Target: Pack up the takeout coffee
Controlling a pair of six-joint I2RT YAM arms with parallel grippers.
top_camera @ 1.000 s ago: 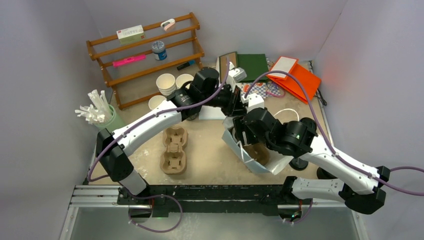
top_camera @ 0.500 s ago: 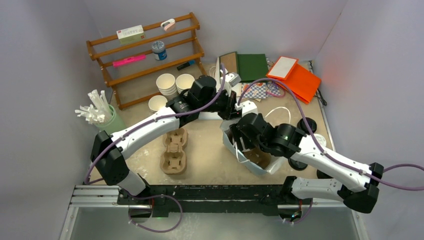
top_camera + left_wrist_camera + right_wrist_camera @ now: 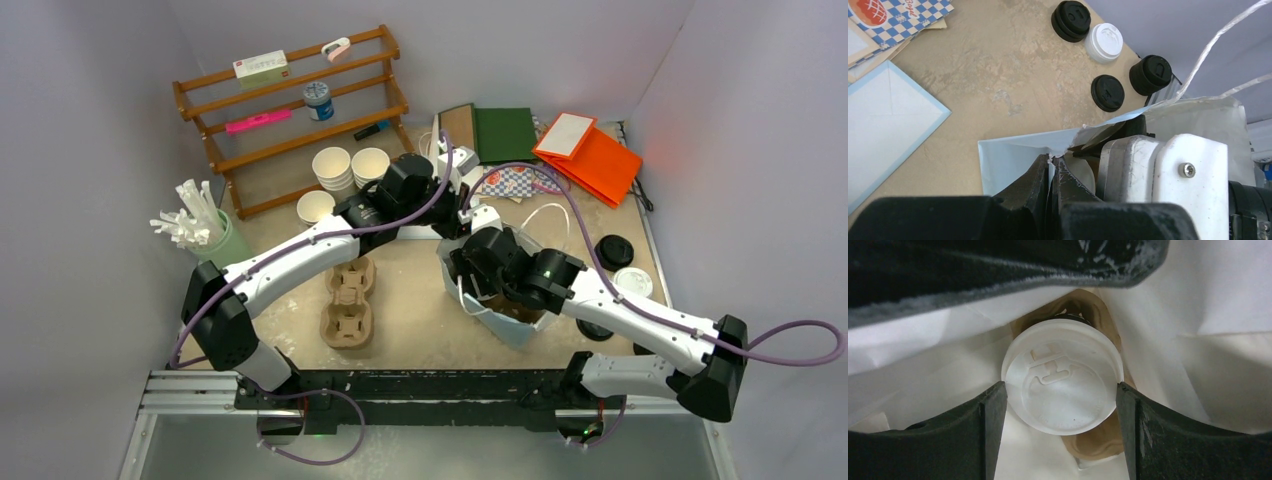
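Currently, the takeout coffee (image 3: 1062,382) is gripped at its lid by the right gripper (image 3: 1062,392), deep inside the paper bag (image 3: 1008,160), above a brown carrier (image 3: 1095,307). The bag's far-left rim is pinched by the left gripper (image 3: 1050,167).

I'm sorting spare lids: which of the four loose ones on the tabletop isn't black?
The white lid, lying right beside a black lid; the other three loose lids are all black.
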